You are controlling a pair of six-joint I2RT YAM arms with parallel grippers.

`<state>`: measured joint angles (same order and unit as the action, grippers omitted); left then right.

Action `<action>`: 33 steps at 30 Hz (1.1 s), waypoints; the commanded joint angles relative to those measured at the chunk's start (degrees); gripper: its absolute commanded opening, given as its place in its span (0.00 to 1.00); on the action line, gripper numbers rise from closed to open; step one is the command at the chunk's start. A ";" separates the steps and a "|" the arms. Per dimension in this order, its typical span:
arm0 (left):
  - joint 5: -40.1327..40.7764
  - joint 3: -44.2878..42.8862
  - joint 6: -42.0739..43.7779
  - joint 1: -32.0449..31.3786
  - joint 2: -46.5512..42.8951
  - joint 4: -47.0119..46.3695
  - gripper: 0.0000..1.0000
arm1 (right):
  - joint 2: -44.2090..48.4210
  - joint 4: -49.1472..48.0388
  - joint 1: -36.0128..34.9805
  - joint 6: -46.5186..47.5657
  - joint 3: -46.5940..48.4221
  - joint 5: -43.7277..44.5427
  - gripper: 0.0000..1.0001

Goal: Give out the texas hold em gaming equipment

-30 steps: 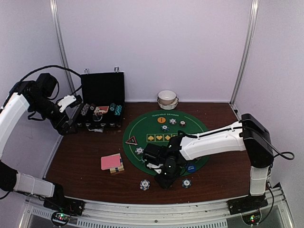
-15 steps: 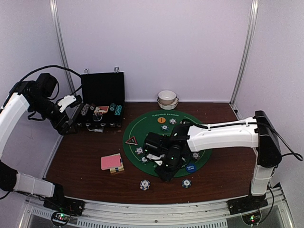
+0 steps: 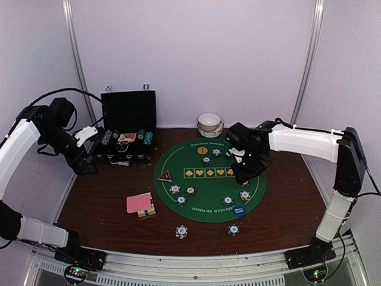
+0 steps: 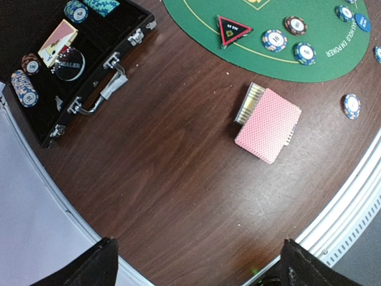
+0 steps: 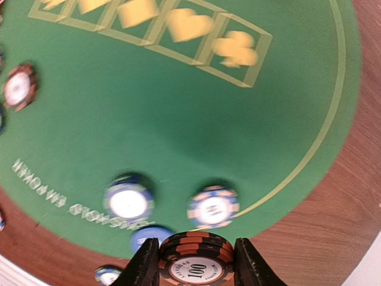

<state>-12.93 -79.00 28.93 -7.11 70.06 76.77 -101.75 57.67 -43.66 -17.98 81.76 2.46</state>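
Note:
My right gripper (image 5: 196, 265) is shut on a small stack of black-and-orange poker chips (image 5: 196, 259) marked 100, held above the right part of the green mat (image 3: 208, 179). From above, that gripper (image 3: 244, 174) hangs over the mat near its right edge. Below it lie two blue striped chips (image 5: 128, 201) (image 5: 212, 207) and the blue round button (image 5: 149, 235). The red triangular button (image 3: 165, 176) and the orange round button (image 3: 202, 151) lie on the mat. Pink-backed cards (image 3: 139, 203) rest on the wood left of the mat. My left gripper (image 4: 199, 265) is open and empty, high above the table's left side.
The black hinged case (image 3: 127, 134) stands open at the back left with chips and cards inside. White bowls (image 3: 209, 124) sit behind the mat. Two chips (image 3: 181, 231) (image 3: 234, 229) lie on the wood near the front edge. The metal rail (image 4: 351, 202) borders the table.
My right arm has swung from the front of the mat back and to the right, carrying the chip stack. The left arm has barely moved.

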 commanded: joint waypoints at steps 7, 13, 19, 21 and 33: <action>-5.14 7.32 4.21 0.35 -1.06 -2.49 0.98 | -1.05 -7.72 12.07 -1.21 -6.68 -0.09 0.27; -8.85 11.14 5.61 0.22 -0.94 -4.47 0.97 | -3.91 -9.93 15.06 -1.10 -7.86 -1.23 0.27; -8.05 14.35 4.90 -2.73 0.40 -7.91 0.98 | -6.19 -11.82 16.06 -1.40 -9.67 -1.25 0.26; -6.77 15.95 4.71 -4.65 0.64 -9.45 0.98 | -6.56 -12.65 16.74 -1.59 -10.30 -1.37 0.26; -2.11 21.26 3.98 -14.01 4.79 -14.83 0.98 | -3.75 -11.88 17.60 -2.12 -10.00 -0.90 0.75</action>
<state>-16.49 -58.81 33.12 -19.14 73.38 65.47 -108.22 45.63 -26.33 -19.22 71.66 0.30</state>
